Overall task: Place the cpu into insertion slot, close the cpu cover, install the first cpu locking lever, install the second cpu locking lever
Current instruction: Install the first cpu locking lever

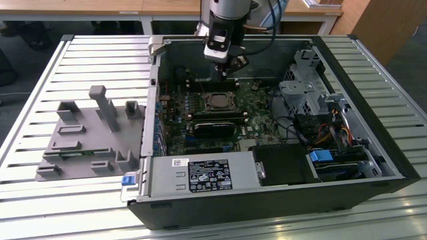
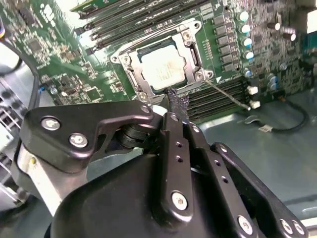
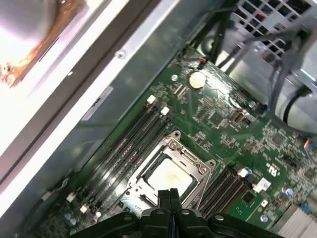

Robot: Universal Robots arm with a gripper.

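While the desks (image 1: 100,7) behind are cut off, the slatted metal worktop (image 1: 80,65) carries an open computer case (image 1: 267,210) and, on the exterior view's left, a grey fixture (image 1: 87,140). The arm (image 1: 227,20), its top out of frame, reaches into the case. Its jaws are pressed together, empty, just over the socket (image 2: 128,69) on the motherboard (image 3: 218,106). The cpu (image 2: 161,67) lies in the socket, silver cover (image 2: 190,47) flat around it; a thin lever (image 2: 228,94) juts out.

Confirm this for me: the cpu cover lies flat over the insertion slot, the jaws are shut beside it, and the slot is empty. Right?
Not quite: the insertion slot is not empty. The cpu sits in it, its silver face showing through the cut-out of the cpu cover in both wrist views. The rest holds.
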